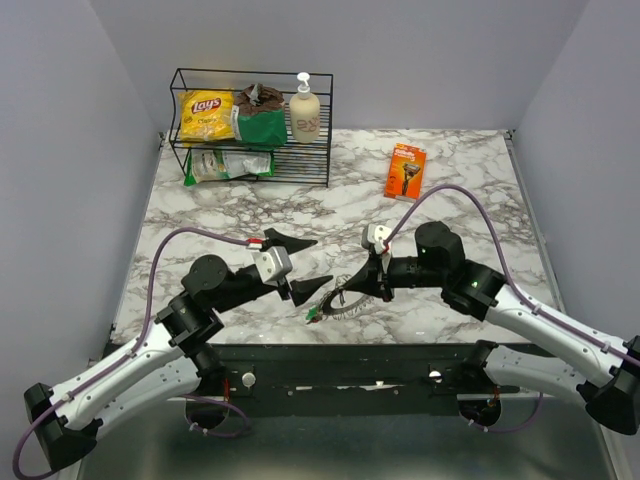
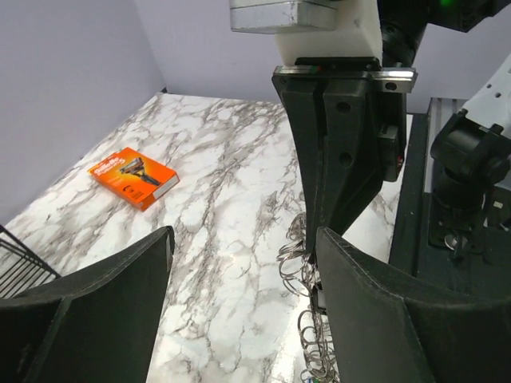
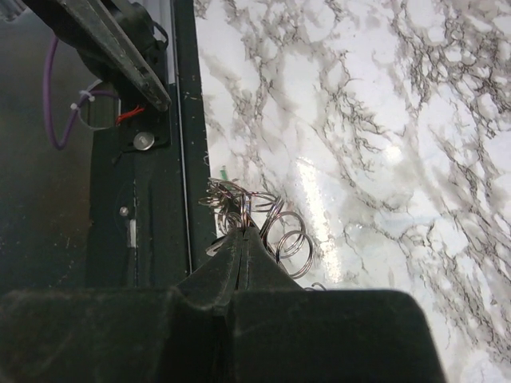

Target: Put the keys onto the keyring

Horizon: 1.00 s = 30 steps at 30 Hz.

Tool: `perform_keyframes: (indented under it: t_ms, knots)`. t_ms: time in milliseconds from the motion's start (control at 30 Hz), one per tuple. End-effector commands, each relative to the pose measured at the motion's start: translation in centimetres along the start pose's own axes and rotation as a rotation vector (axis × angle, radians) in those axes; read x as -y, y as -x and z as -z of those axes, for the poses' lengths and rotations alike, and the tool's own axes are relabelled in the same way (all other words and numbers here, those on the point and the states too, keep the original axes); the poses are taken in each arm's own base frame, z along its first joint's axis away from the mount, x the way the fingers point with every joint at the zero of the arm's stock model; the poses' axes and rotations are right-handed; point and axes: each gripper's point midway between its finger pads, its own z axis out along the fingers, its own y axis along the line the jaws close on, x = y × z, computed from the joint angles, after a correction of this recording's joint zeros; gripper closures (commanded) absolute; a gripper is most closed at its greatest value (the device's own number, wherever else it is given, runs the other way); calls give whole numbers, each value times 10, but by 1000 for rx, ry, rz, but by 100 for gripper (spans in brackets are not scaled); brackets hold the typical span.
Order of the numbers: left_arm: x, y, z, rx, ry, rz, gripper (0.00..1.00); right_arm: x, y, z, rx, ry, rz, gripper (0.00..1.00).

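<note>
Right fingers [image 3: 231, 267] pinch the keyring [image 3: 275, 231] at the near edge of the counter [image 1: 450, 190]; left fingers [image 2: 104, 311] are spread, empty. A green key [image 1: 313, 316] hangs on the keyring; threading seems unfinished.

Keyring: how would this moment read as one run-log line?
left gripper: open, empty | right gripper: shut on keyring | keyring: at near table edge

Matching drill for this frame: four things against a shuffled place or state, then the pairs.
1. left gripper
2. right gripper
3. orange box
4. chips bag

A. on the top shelf of the rack
B. shut on the keyring
C. open, holding nothing
D. lying flat on the table

Pairs: 1-C, 2-B, 3-D, 4-A
</note>
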Motion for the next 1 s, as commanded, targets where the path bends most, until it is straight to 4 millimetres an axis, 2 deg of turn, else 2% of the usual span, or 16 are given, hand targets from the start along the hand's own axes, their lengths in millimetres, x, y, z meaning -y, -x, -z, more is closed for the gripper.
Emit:
perform_keyframes:
  t_ms: [0, 167, 233, 267, 367, 400, 467, 600, 667, 700, 767, 800, 867, 900, 967]
  knots:
    - [-15, -5, 4, -19, 95, -6, 17, 9, -10, -5, -22, -39, -15, 99]
    - [-24, -11, 4, -40, 142, 4, 11, 17, -25, -15, -50, -54, -28, 99]
    - [-31, -17, 3, -63, 186, 20, 8, 21, -40, -23, -79, -55, -45, 99]
    - [-34, -17, 3, -67, 203, 29, 6, 25, -39, -26, -65, -62, -40, 99]
    - [-41, -25, 1, -116, 246, 58, 5, 29, -53, -36, -100, -58, -65, 99]
    - [-43, -30, 1, -142, 258, 67, 2, 33, -49, -39, -79, -65, -55, 99]
    - [-46, -40, -1, -182, 272, 80, 1, 41, -54, -47, -88, -81, -61, 99]
    - [-42, -49, -7, -227, 255, 126, 1, 70, -63, -63, -123, -123, -109, 99]
    - [-42, -54, -10, -245, 258, 146, 1, 83, -55, -71, -114, -133, -128, 99]
    - [-45, -52, -11, -242, 272, 152, 1, 95, -65, -77, -136, -146, -160, 99]
    - [-45, -61, -12, -275, 287, 194, 1, 107, -65, -83, -136, -158, -188, 99]
    - [-47, -62, -12, -285, 299, 198, 1, 120, -63, -87, -135, -174, -197, 99]
    - [-46, -66, -14, -296, 302, 228, 1, 136, -64, -90, -137, -209, -211, 99]
    - [-45, -67, -15, -302, 304, 237, 1, 151, -54, -89, -118, -233, -217, 99]
    - [-51, -73, -14, -314, 344, 254, 1, 162, -59, -93, -126, -225, -249, 99]
